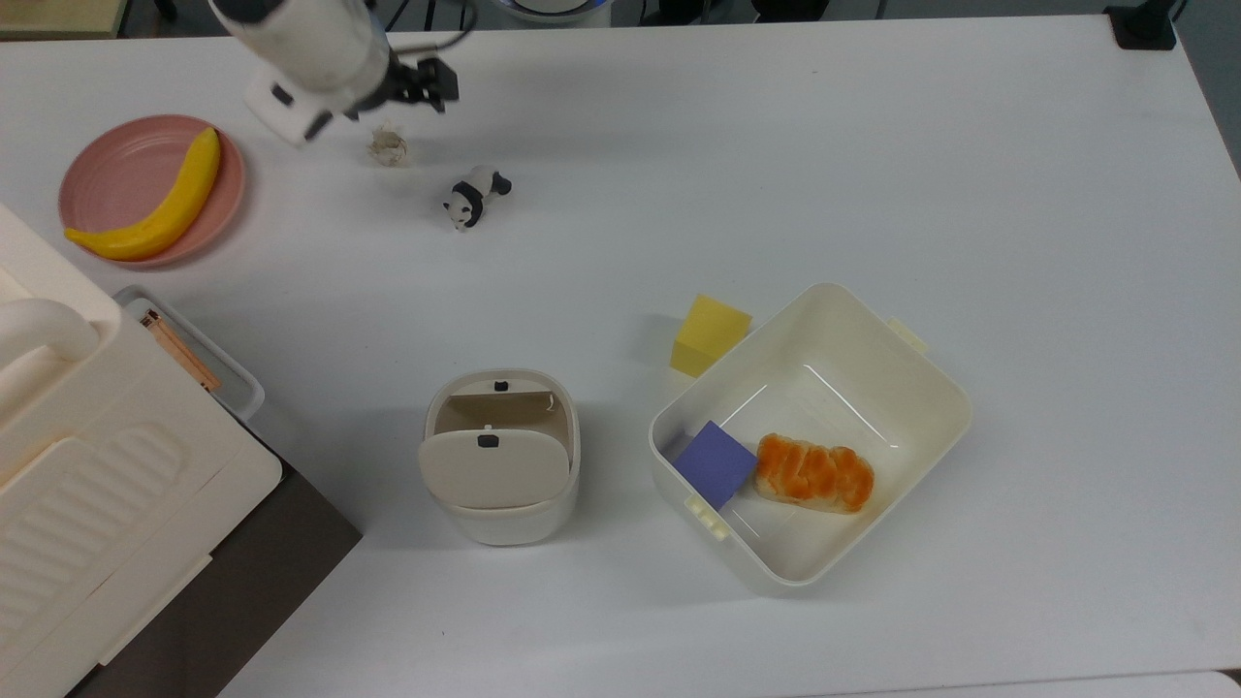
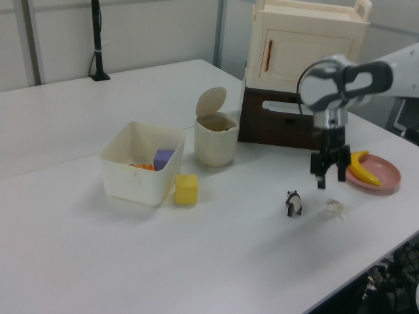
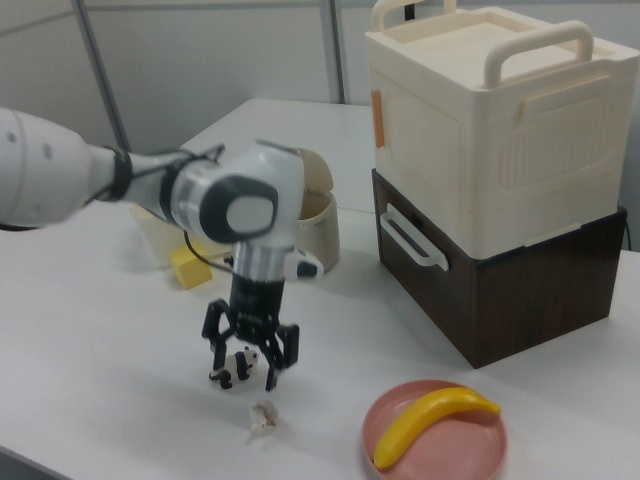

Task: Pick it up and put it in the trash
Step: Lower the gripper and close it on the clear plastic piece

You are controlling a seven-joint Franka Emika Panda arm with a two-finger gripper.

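- The white table [image 1: 873, 145] bears everything; clock directions below are read on the top view.
- A cream cabinet on a dark brown base [image 2: 291, 124] fills the 8 o'clock corner, tall and handled on top in the right view.
- The robot arm [image 3: 90, 180] reaches in at 11 o'clock, its white wrist pointing straight down in the left view.
- A large cream tub [image 1: 824, 330] sits toward 4 o'clock, holding an orange-brown bread roll [image 1: 814, 472] and a purple block [image 1: 715, 463] side by side.
- The trash bin [image 1: 501, 456] stands at about 7 to 8 o'clock from the table's middle, its flap lid tipped up so the inside is open to view.
- A pink plate [image 1: 116, 170] lies at 9 o'clock, with a yellow banana [image 1: 160, 204] across it.
- A yellow cube [image 1: 711, 334] rests just beside the tub's 10 o'clock wall.
- The gripper [image 2: 329, 178] hangs above the table with its black fingers [image 3: 213, 345] spread apart and nothing between them.
- A panda figurine [image 1: 475, 196] stands near the 11 o'clock region, at 4 o'clock from the wad.
- The crumpled paper wad [image 1: 389, 146] lies on the table toward 11 o'clock, between plate and panda, just below the gripper and apart from its fingertips in the right view.
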